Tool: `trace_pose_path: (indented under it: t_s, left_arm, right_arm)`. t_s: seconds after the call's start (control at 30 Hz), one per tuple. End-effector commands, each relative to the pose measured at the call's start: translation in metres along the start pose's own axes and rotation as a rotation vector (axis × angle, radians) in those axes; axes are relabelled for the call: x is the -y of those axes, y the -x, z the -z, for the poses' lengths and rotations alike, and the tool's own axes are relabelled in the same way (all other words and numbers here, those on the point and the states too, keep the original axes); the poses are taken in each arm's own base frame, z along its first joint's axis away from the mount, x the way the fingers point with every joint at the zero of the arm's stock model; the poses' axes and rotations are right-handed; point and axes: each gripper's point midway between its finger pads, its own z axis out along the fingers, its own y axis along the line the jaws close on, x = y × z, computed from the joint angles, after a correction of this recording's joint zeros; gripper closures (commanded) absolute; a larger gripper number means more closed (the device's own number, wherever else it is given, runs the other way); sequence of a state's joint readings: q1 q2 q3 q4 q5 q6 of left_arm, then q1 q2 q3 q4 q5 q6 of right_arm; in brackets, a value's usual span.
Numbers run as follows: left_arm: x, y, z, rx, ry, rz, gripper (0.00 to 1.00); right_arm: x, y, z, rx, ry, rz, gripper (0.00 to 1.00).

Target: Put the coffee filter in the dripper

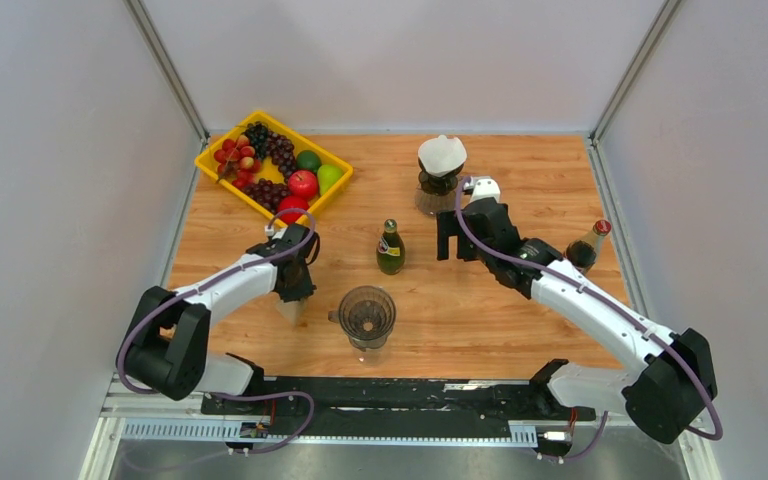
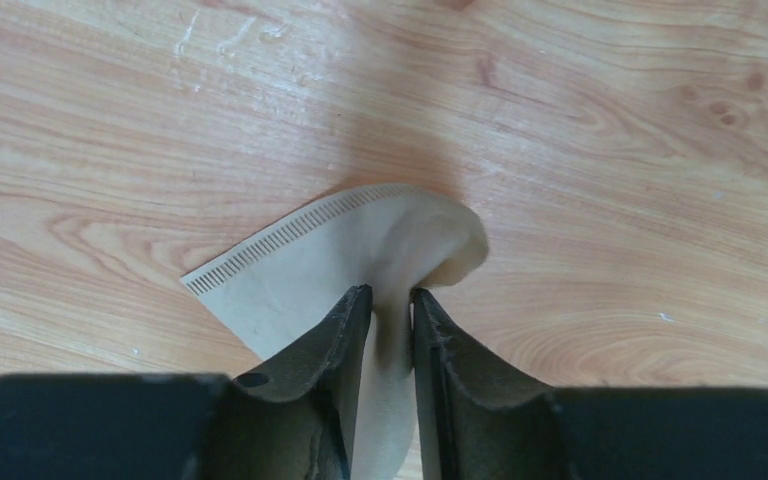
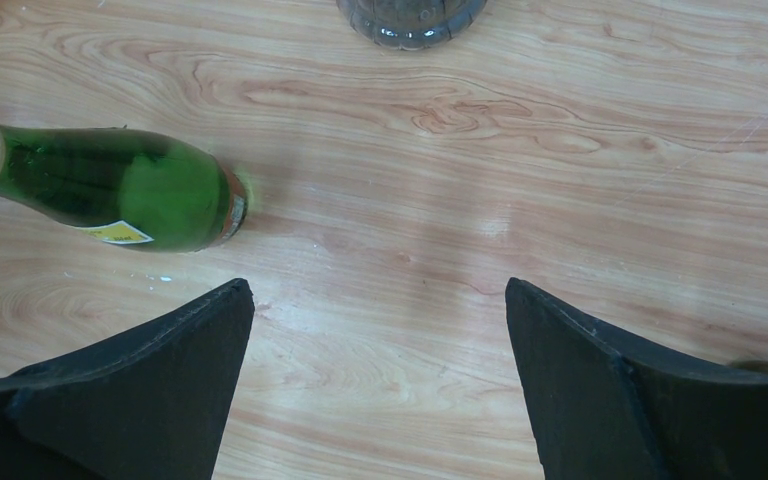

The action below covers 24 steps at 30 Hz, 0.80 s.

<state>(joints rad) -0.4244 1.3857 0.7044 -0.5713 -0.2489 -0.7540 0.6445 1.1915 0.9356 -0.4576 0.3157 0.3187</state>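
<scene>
My left gripper (image 1: 293,297) is shut on a beige paper coffee filter (image 2: 360,250), pinching its folded edge between the two fingers (image 2: 345,330); the filter hangs just above the wooden table, left of the dripper. It also shows in the top view (image 1: 291,311). The clear glass dripper (image 1: 366,316) stands upright and empty near the front middle. My right gripper (image 1: 455,235) is open and empty above bare table, right of the green bottle; it also shows in the right wrist view (image 3: 380,295).
A green bottle (image 1: 390,247) stands mid-table, also in the right wrist view (image 3: 110,195). A second dripper with white filters (image 1: 441,165) stands at the back. A dark bottle (image 1: 588,246) is at the right. A yellow fruit tray (image 1: 212,164) is back left.
</scene>
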Motion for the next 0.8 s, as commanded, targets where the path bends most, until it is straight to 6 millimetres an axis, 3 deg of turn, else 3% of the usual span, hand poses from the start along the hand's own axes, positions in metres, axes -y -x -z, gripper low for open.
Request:
trace_pose_path:
  t_s: [0.0, 0.23, 0.43, 0.63, 0.77]
  left_arm:
    - [0.018, 0.016, 0.016, 0.063, -0.098, 0.018, 0.74]
    - [0.021, 0.021, 0.024, 0.086, -0.13, 0.01, 0.87]
    - [0.031, 0.041, 0.05, 0.168, -0.209, 0.013, 0.93]
    - [0.051, 0.077, 0.106, 0.328, -0.378, 0.021, 0.93]
    - [0.071, 0.099, 0.164, 0.464, -0.578, 0.007, 0.91]
  right_arm:
    - [-0.007, 0.019, 0.009, 0.065, 0.05, -0.018, 0.0]
    - [-0.015, 0.019, 0.015, 0.065, 0.104, -0.018, 0.0]
    - [-0.031, 0.029, 0.027, 0.088, 0.201, -0.046, 0.0]
    - [-0.056, 0.053, 0.051, 0.174, 0.359, -0.102, 0.0]
    - [-0.089, 0.074, 0.084, 0.249, 0.587, -0.116, 0.01]
